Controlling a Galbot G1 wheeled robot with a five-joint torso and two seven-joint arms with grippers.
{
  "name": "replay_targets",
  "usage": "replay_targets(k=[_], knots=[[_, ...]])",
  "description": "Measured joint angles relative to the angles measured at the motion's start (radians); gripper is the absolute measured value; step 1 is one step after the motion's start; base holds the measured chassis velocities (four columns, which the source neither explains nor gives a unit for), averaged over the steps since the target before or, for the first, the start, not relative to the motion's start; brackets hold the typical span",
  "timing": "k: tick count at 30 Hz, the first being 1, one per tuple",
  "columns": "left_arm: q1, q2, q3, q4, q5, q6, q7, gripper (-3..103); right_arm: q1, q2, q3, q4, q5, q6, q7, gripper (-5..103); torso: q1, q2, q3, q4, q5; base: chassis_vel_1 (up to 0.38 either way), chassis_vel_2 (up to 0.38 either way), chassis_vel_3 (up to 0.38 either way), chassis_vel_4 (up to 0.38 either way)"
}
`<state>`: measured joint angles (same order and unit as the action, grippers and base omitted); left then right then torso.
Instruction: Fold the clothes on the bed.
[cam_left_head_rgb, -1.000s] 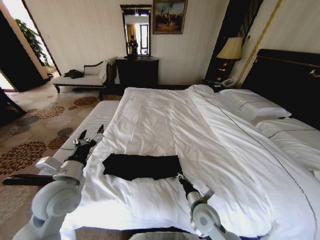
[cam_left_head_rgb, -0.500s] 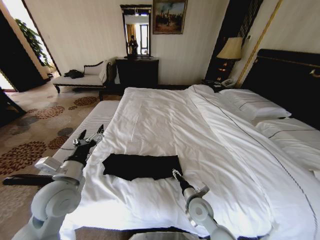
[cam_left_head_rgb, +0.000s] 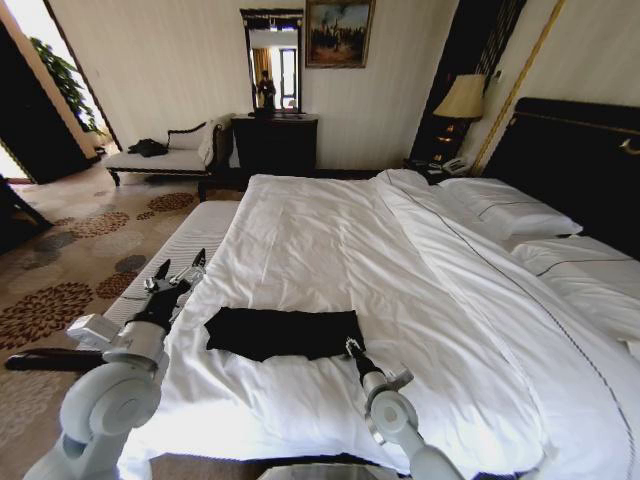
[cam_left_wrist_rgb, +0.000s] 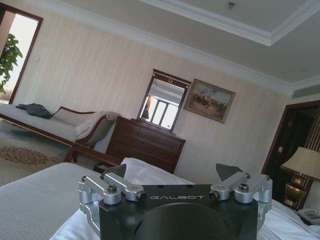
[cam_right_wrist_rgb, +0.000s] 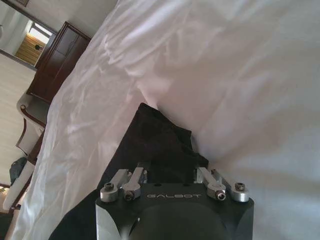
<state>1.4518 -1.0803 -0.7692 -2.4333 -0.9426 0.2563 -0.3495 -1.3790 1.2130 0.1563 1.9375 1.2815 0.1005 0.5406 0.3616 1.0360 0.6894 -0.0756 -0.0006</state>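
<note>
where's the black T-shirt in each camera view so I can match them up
Head view: black T-shirt lies folded on the bed, right gripper at its right end.
Left wrist view: not in it.
Right wrist view: T-shirt just ahead of the right gripper.
Shared landmark: dark dresser.

The black T-shirt (cam_left_head_rgb: 283, 333) lay folded into a flat band (lettering hidden) near the foot of the white-sheeted bed (cam_left_head_rgb: 420, 280).

Open white duvet is offered across the bed (cam_left_head_rgb: 330, 230) at frame centre; the lower centre is taken by the black T-shirt (cam_left_head_rgb: 285, 332) (pillows (cam_left_head_rgb: 505, 210) crowd the upper right).
</note>
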Motion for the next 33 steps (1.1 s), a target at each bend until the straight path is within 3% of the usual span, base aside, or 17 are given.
replay_targets(k=[3,9,11,18,25,30,33], knots=[[0.001,0.0,0.0,-0.001,0.0,0.0,0.0,100,0.0,0.004,0.003,0.004,-0.002,0.008,-0.009,32,0.0,0.0,0.0,0.0,0.0,0.0,0.0,0.0,0.0],[0.009,-0.005,-0.004,-0.013,0.002,0.0,0.0,100,-0.006,0.019,0.016,0.015,-0.003,0.019,-0.023,5,0.0,0.0,0.0,0.0,0.0,0.0,0.0,0.0,0.0],[0.014,-0.007,-0.007,-0.02,0.002,0.0,0.0,100,-0.011,0.024,0.026,0.027,-0.002,0.022,-0.023,2,0.0,0.0,0.0,0.0001,0.0002,0.0,0.0,0.0,0.0],[0.023,-0.012,-0.013,-0.034,0.002,0.0,0.0,100,-0.036,0.0,0.098,0.1,0.029,0.023,-0.022,2,0.0,0.0,0.0,0.0001,0.0,0.0,0.0,0.0,0.0],[0.03,-0.019,-0.014,-0.052,0.002,0.001,-0.001,100,-0.062,-0.131,0.234,0.141,0.094,0.005,-0.014,2,0.0,0.0,0.0,-0.0002,-0.0001,0.0,0.0,0.0,0.0],[0.037,-0.019,-0.028,-0.062,0.002,0.001,-0.001,100,-0.064,-0.174,0.23,0.176,0.077,-0.004,-0.012,2,0.0,0.0,0.0,-0.0004,0.0,0.0,0.0,0.0,0.0],[0.041,-0.016,-0.041,-0.067,-0.002,0.001,-0.002,100,-0.028,-0.173,0.171,0.187,0.04,-0.017,-0.035,2,0.0,0.0,0.0,0.0001,0.0001,0.0,0.0,0.0,0.0]])
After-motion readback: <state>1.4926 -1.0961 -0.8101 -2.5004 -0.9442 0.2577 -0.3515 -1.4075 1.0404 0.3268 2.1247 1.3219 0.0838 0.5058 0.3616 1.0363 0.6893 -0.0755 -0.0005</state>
